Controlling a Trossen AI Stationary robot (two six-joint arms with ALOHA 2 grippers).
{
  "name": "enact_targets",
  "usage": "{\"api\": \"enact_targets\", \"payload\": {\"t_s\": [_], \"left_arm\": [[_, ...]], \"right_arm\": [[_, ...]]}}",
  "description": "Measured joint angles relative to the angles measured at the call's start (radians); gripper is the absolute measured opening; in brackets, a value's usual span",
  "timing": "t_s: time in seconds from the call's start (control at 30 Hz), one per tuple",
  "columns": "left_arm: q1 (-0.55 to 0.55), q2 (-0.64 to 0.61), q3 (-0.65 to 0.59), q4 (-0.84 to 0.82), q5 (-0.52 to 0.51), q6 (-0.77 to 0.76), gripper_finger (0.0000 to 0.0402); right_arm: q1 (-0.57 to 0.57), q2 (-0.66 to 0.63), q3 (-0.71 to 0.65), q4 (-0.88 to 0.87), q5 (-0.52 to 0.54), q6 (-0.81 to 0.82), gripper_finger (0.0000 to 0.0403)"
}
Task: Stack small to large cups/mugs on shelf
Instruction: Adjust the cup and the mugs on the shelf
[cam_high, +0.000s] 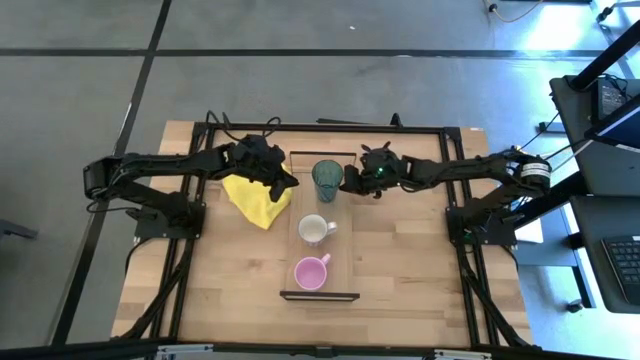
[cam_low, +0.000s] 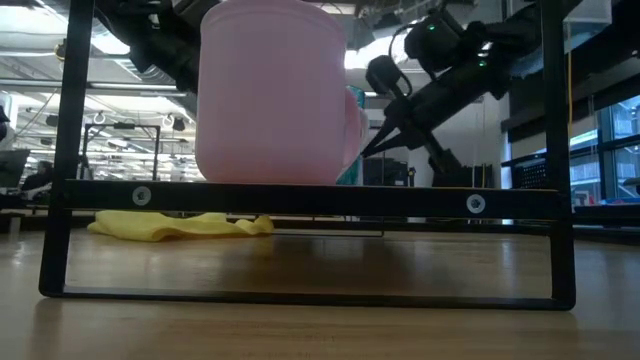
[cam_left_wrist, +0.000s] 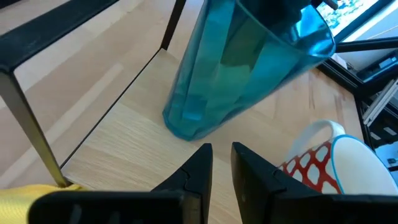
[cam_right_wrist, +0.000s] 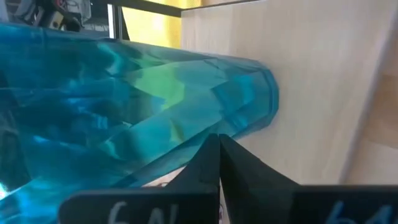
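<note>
While the three vessels already stand in a row on the shelf (cam_high: 342, 240), we judge the step in hand to be settling the teal tumbler (cam_high: 326, 178) at the upper end of that row in the high view, so we want any release slow and straight, with no sideways nudge that could tip the tall glass.

Starting at frame left, the left arm reaches in from the left edge, its left tool (cam_high: 285, 187) just beside the tumbler and over the yellow cloth (cam_high: 256, 198); its wrist view shows the fingers nearly together, holding nothing. At centre, the white mug (cam_high: 314, 229) and pink mug (cam_high: 310, 271) sit lower down the shelf. At right, the right arm stretches level across the table (cam_high: 420, 270), its right tool (cam_high: 350, 180) against the tumbler's side, fingers together, gripping nothing that we can see.
</note>
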Motion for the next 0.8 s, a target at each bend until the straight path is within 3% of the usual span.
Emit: {"api": "enact_targets", "payload": {"t_s": [0.53, 0.8], "left_arm": [[0.0, -0.001, 0.0, -0.014, -0.002, 0.004, 0.0055], [0.0, -0.017, 0.0, -0.071, -0.024, 0.037, 0.0055]], "right_arm": [[0.0, 0.126, 0.12, 0.0, -0.044, -0.056, 0.0004], [0.001, 0.098, 0.12, -0.024, -0.019, -0.086, 0.0004]]}}
